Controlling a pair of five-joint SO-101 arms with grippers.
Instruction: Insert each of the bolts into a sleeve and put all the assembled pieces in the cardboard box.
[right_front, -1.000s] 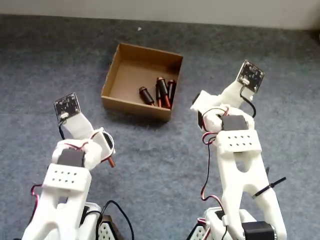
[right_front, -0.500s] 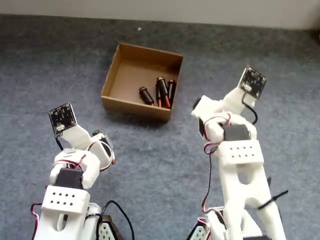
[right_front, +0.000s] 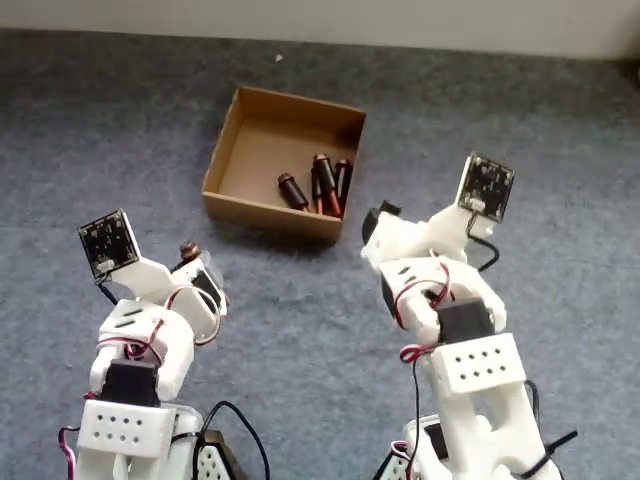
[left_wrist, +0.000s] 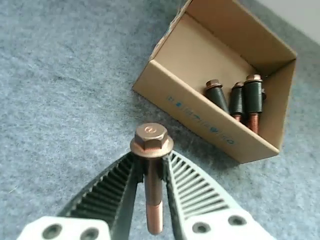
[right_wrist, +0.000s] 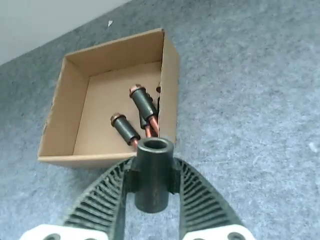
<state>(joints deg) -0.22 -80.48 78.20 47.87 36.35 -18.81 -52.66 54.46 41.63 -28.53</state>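
A copper bolt (left_wrist: 152, 170) stands head-up between the ribbed fingers of my left gripper (left_wrist: 152, 192), which is shut on it; from above the bolt (right_front: 188, 251) shows at the left arm's tip, in front of the cardboard box (right_front: 225, 160). My right gripper (right_wrist: 152, 190) is shut on a black sleeve (right_wrist: 152, 172) with its open end up; this sleeve (right_front: 376, 215) sits just right of the box's front corner. Four assembled pieces (right_front: 318, 184) lie in the box, also seen as assembled pieces (left_wrist: 235, 97) and assembled pieces (right_wrist: 137, 112) in the wrist views.
Grey carpet (right_front: 300, 320) covers the whole floor between and around the arms. A pale wall strip (right_front: 400, 20) runs along the far edge.
The left arm has risen and turned the bolt upright. The right arm has swung left toward the box's front corner with the sleeve.
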